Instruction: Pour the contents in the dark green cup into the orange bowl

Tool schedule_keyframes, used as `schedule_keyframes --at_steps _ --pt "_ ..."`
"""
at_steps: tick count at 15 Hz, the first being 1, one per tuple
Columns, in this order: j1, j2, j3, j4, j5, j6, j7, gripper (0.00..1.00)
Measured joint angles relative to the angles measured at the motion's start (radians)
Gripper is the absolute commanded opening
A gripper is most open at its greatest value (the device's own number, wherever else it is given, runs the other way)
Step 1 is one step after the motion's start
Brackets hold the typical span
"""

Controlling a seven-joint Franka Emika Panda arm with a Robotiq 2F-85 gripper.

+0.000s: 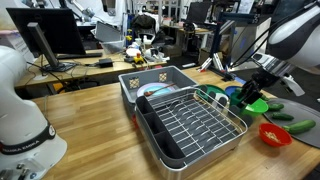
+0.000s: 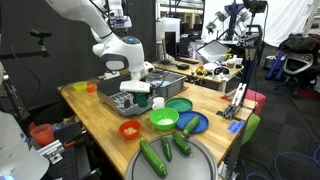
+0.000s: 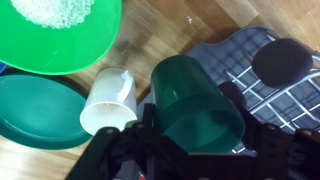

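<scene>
1. Wooden table (image 1: 80, 110), in an exterior view: gripper (image 1: 250, 90) was not over the orange bowl (image 1: 274, 134).
2. In an exterior view: orange bowl (image 2: 130, 129) sat near the table edge.
3. Wrist view: jaws were clamped on the dark green cup (image 3: 195, 100). Likely mid-carry; the next move called for setting the cup down, then releasing it.

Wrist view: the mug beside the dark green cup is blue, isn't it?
No. The mug beside the dark green cup is white, not blue, as the wrist view shows.
</scene>
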Motion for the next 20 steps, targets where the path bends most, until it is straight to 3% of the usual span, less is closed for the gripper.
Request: schedule_keyframes --at_steps 4,9,20 --pt "-0.02 0.003 0.014 -0.006 0.146 0.0 -0.135 0.53" --pt "-0.044 0.004 0.006 -0.051 0.244 0.044 -0.217 0.53" --pt "-0.059 0.077 0.011 -0.058 0.302 0.048 -0.303 0.53"
